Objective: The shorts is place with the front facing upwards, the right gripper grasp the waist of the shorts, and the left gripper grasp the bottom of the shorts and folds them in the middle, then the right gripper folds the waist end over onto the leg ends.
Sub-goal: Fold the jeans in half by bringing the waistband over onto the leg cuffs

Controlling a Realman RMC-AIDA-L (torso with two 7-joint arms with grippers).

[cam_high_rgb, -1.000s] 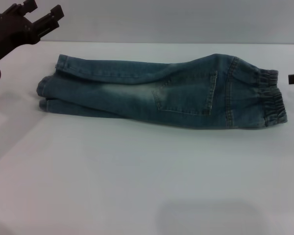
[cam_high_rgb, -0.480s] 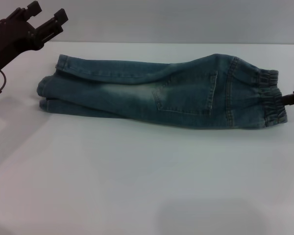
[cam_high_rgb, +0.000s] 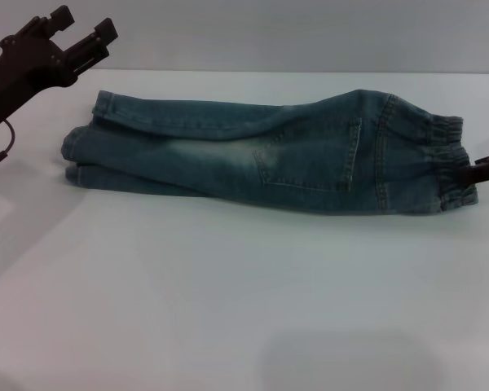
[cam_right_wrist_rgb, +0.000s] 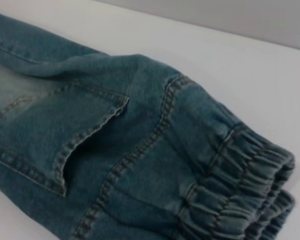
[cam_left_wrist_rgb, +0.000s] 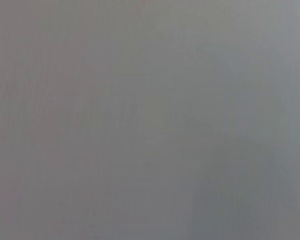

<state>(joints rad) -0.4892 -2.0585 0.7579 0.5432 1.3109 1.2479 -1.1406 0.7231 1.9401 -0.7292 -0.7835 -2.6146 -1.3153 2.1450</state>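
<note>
The blue denim shorts [cam_high_rgb: 261, 159] lie folded lengthwise across the white table [cam_high_rgb: 228, 309], back pocket [cam_high_rgb: 310, 159] facing up. Their leg ends [cam_high_rgb: 73, 155] are stacked at the left and the ruffled waist [cam_high_rgb: 447, 167] is at the right. My left gripper [cam_high_rgb: 85, 24] hangs raised beyond the leg ends at the far left, open and holding nothing. Only the dark tip of my right gripper [cam_high_rgb: 487, 169] shows at the right edge, right at the waistband. The right wrist view shows the gathered waist [cam_right_wrist_rgb: 240, 200] and pocket [cam_right_wrist_rgb: 75, 145] close up. The left wrist view is plain grey.
The table's far edge [cam_high_rgb: 293, 72] runs just behind the shorts, with a grey wall beyond. A cable [cam_high_rgb: 0, 151] dangles under the left arm. Bare white tabletop fills the near half.
My right gripper came in from the right edge and dropped to the waistband. My left gripper drifted slightly right, still open. The shorts have not moved.
</note>
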